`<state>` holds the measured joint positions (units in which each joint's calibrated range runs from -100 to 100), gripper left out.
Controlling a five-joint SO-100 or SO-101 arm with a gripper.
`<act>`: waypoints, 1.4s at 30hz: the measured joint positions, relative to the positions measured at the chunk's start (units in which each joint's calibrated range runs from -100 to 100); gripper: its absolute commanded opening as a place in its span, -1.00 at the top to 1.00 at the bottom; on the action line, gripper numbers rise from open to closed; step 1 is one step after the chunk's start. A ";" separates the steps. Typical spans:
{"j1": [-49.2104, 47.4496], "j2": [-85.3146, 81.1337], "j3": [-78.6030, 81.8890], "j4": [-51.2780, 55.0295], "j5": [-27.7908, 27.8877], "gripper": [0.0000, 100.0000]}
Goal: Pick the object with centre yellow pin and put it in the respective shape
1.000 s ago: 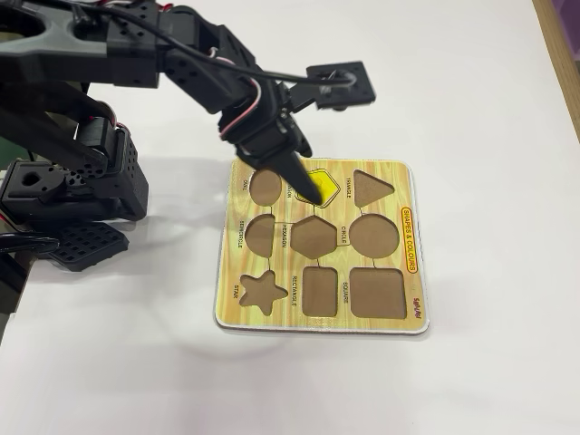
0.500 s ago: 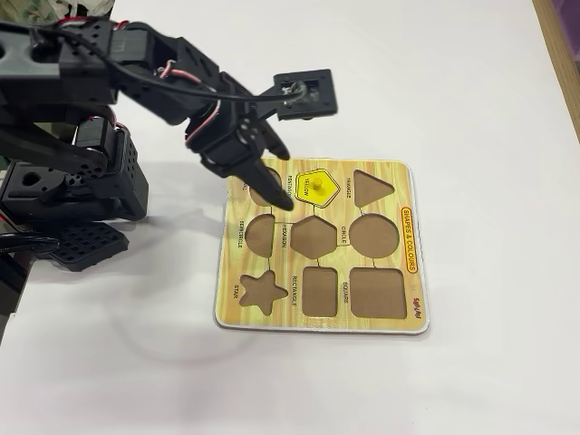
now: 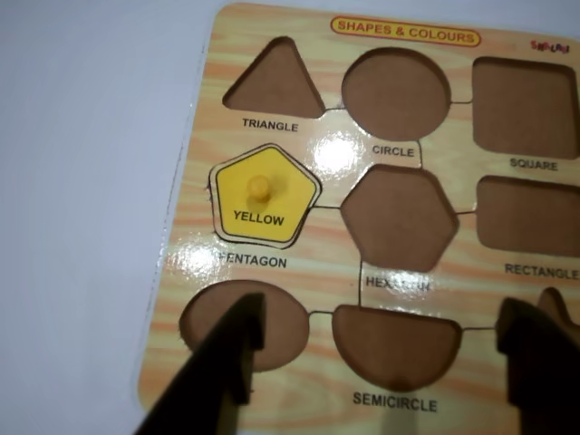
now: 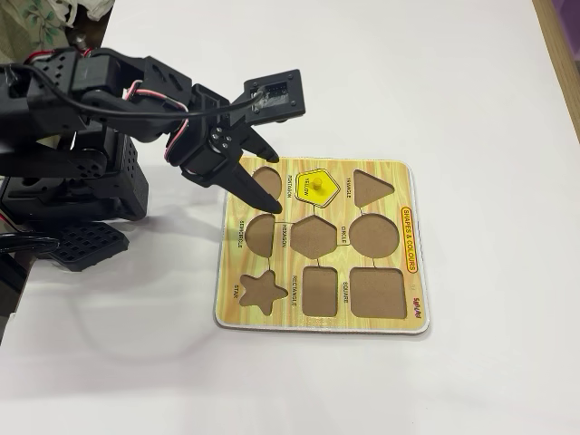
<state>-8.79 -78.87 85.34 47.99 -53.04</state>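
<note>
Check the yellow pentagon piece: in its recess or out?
In. The yellow pentagon piece lies flat inside the PENTAGON recess, edges matching its outline; the gripper is open, clear of it.

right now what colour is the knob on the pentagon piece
Yellow, matching the pentagon piece it sits on; the knob shows best in the wrist view.

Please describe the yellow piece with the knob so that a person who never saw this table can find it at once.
On the white table lies a wood-grain shape board titled SHAPES & COLOURS. In the wrist view, look below the triangle recess and left of the hexagon recess. There sits the pentagon piece: the only filled shape, bright yellow, marked YELLOW, with a small knob.
</note>
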 measured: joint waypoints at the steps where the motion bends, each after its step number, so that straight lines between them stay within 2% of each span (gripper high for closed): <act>1: 0.00 -1.29 0.90 0.00 0.00 0.42; 9: 0.09 -11.60 12.59 0.09 -0.05 0.43; 16: 7.95 -15.64 13.31 0.34 -0.05 0.42; 19: 8.33 -16.41 13.31 4.97 -0.05 0.42; 26: 8.51 -17.70 13.31 22.96 -0.31 0.42; 42: 8.51 -17.78 13.31 25.54 0.26 0.43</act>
<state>-0.28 -96.65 98.65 73.52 -52.78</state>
